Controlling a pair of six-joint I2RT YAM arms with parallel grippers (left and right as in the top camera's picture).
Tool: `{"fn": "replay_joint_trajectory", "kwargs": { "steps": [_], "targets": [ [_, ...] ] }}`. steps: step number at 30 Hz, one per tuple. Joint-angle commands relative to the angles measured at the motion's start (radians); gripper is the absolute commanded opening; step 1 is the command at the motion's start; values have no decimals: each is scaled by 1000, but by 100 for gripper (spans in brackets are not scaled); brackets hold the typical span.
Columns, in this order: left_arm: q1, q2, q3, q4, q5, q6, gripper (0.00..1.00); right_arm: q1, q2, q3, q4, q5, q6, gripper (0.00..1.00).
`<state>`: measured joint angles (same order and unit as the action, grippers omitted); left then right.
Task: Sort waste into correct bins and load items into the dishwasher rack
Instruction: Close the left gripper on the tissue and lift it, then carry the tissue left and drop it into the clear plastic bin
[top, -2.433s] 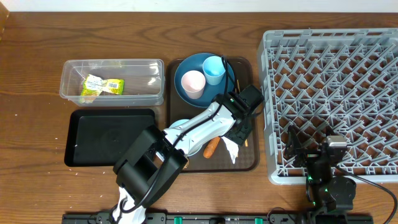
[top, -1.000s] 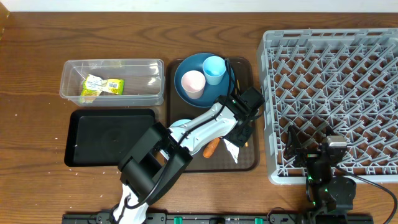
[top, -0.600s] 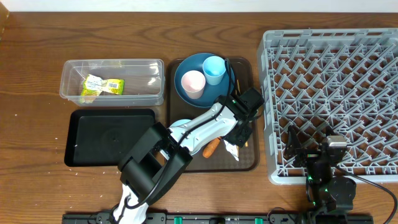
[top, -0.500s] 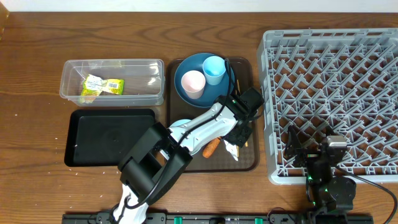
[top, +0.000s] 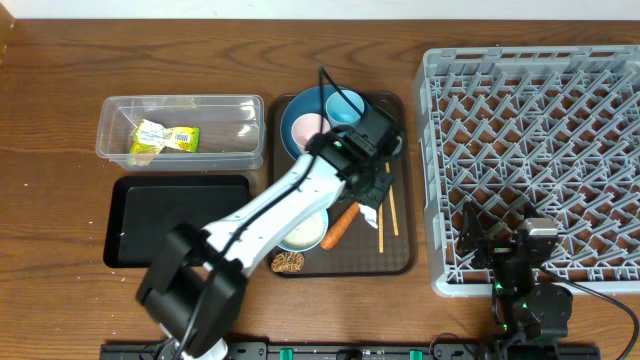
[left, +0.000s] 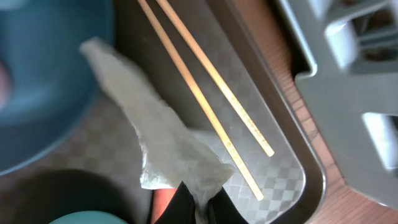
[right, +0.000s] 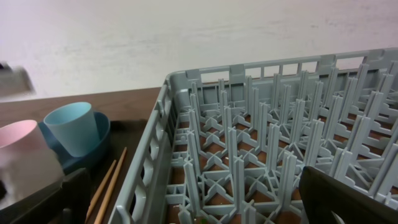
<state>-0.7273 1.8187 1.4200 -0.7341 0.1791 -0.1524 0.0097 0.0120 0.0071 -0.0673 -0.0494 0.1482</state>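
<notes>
My left gripper (top: 372, 198) is shut on the crumpled white napkin (top: 371, 214), which hangs just above the brown serving tray (top: 405, 262). In the left wrist view the napkin (left: 157, 134) trails out from between the shut fingers (left: 186, 205), beside the two chopsticks (left: 214, 96). The orange carrot (top: 340, 225), pale bowl (top: 303, 231) and brown biscuit piece (top: 288, 262) lie on that tray. The blue plate (top: 300, 112) carries the light-blue cup (top: 346, 107) and the pink cup (top: 308, 128), partly hidden by my arm. My right gripper (top: 497, 233) stands open over the dishwasher rack (top: 540, 120).
The clear tub (top: 115, 140) at the left holds a yellow-green wrapper (top: 163, 137). The black tray (top: 180, 222) sits in front of it. The rack's wall (right: 152, 168) stands right beside the serving tray and the chopsticks (right: 107, 185).
My left gripper closed on the napkin and lifted it up and back from the tray's front right. The arm swung away, uncovering the bowl and biscuit. The right arm stayed still.
</notes>
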Motion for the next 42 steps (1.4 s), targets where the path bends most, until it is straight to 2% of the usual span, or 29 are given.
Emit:
{"fn": "replay_joint_trajectory", "kwargs": {
  "steps": [1,8,13,19,27,33,42],
  "targets": [
    [20,-49,26,-3,-8,8,6,-3,-5,-2,-4,0,-7,99],
    [125,-146,26,61,-41,-29,6,-3,-5,-2,-3,0,-7,99],
    [277,-191,26,138,-103,-48,6,-3,-5,-2,-3,0,-7,99],
    [472,-175,26,239,-106,-93,6,-3,-5,-2,-3,0,-7,99],
    [654,-93,23,241,-106,-119,6,-3,-5,-2,-3,0,-7,99],
    [726,-27,23,183,-106,-219,6,-3,-5,-2,-3,0,-7,99],
    [751,7,-3,159,-106,-227,7,-3,-5,-2,-3,0,-7,99]
  ]
}}
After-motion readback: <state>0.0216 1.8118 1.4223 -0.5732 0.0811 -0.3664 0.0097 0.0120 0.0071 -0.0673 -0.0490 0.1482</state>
